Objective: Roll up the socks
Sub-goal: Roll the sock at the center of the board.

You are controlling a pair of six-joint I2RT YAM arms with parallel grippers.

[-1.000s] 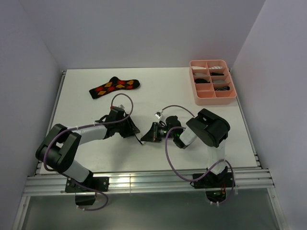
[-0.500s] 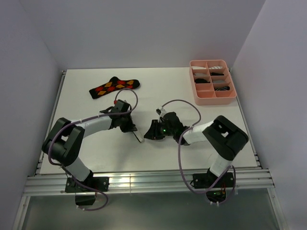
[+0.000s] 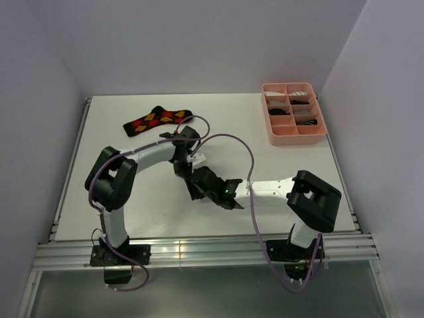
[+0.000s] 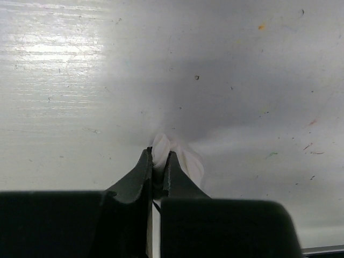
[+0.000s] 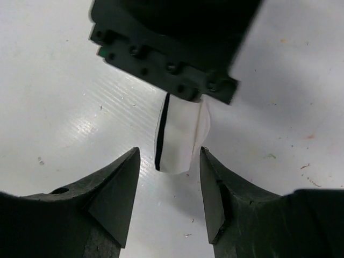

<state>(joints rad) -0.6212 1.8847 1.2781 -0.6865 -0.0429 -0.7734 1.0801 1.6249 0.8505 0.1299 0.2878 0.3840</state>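
A short white sock (image 5: 180, 142) with a black stripe hangs pinched by its top edge in my left gripper (image 4: 157, 153), which is shut on it just above the table. In the top view, my left gripper (image 3: 185, 173) points down at the table's middle. My right gripper (image 3: 200, 187) faces it there. In the right wrist view, my right gripper (image 5: 169, 150) is open. Its fingers stand on either side of the sock's lower end without touching it. A black sock with red-orange-yellow argyle diamonds (image 3: 157, 120) lies flat at the back left. I see no black sock with thin white stripes laid out.
A pink compartment tray (image 3: 270, 129) stands at the back right and holds several dark and striped bundles. White walls close in the table on three sides. Purple cables loop above both arms.
My left gripper has shut on the white sock and turned about in place. My right gripper has opened off it, and has risen a little.
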